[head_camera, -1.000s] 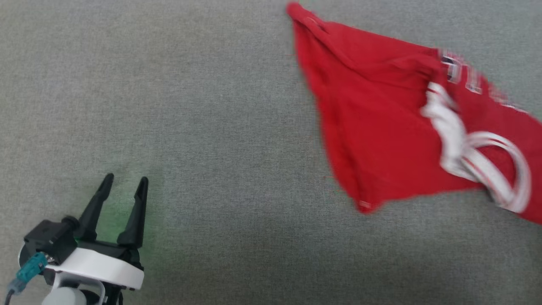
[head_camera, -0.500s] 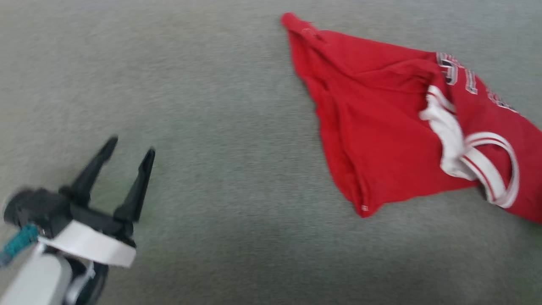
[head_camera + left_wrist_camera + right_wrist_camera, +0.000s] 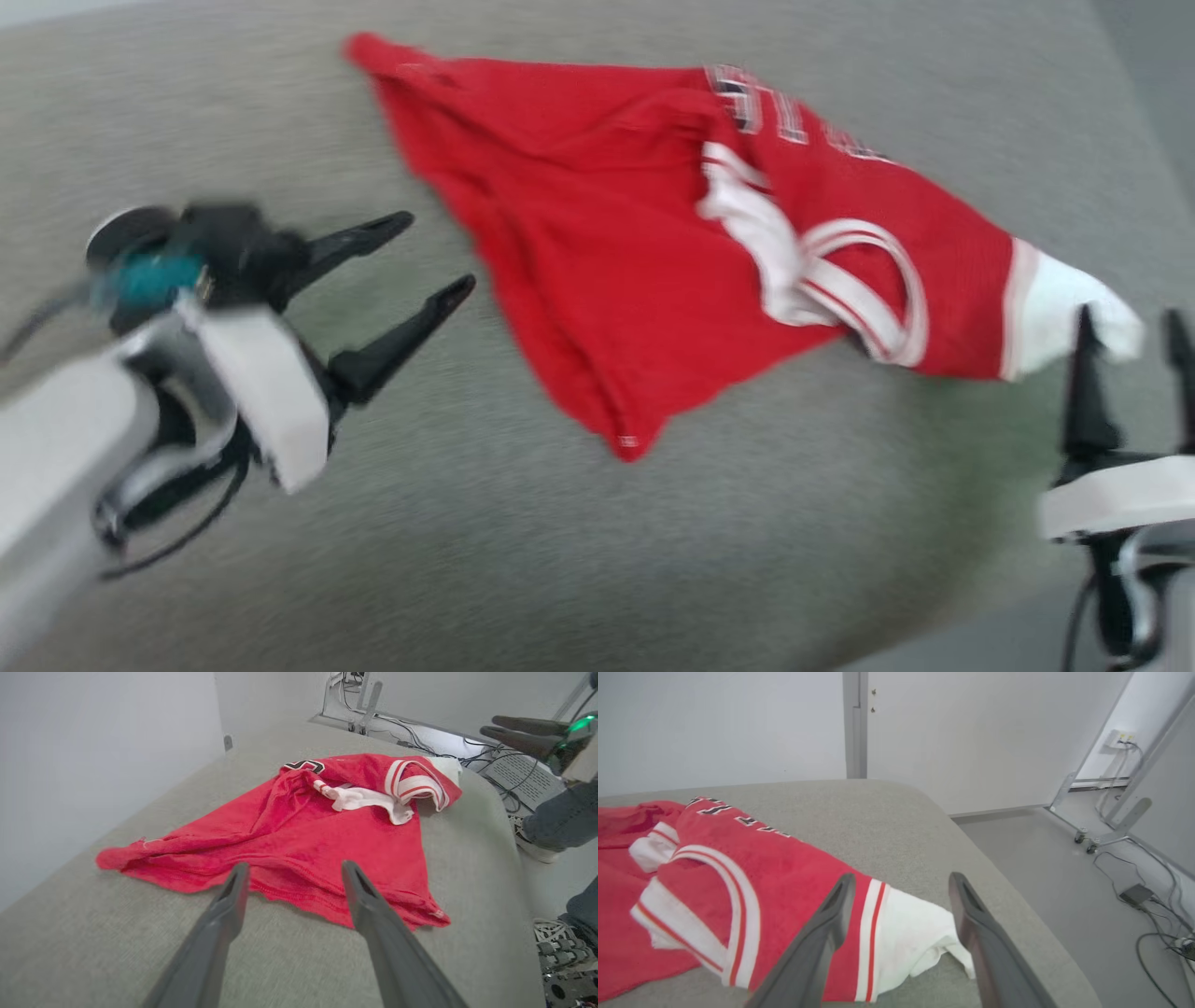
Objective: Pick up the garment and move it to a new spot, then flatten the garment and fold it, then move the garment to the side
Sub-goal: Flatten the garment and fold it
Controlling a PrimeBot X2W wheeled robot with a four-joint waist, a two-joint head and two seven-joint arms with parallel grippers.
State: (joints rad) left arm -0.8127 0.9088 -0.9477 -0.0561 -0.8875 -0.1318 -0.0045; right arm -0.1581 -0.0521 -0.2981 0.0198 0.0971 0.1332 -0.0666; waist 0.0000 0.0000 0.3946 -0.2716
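Observation:
The garment (image 3: pixel 597 233), a red jersey with white sleeves and striped trim, lies crumpled on the grey table (image 3: pixel 560 560). Black lettering shows along its far edge. My left gripper (image 3: pixel 434 252) is open, its fingers pointing at the garment's left hem a short way off. In the left wrist view the left gripper (image 3: pixel 295 868) hovers over bare table near the garment's hem. My right gripper (image 3: pixel 1130 322) is open at the white sleeve (image 3: pixel 1064 308). In the right wrist view the right gripper (image 3: pixel 901 877) straddles the white sleeve (image 3: pixel 915 933) from above, holding nothing.
The table's rounded right edge (image 3: pixel 1017 896) drops to a floor with cables (image 3: pixel 1157 905) and a wheeled metal frame (image 3: pixel 1106 835). A person's leg (image 3: pixel 560 821) and shoe (image 3: pixel 530 842) stand beside the table. White walls lie behind.
The head view has shifted right. My right gripper has come into view, open at the white sleeve, and the garment now lies still. My left gripper has turned toward the garment.

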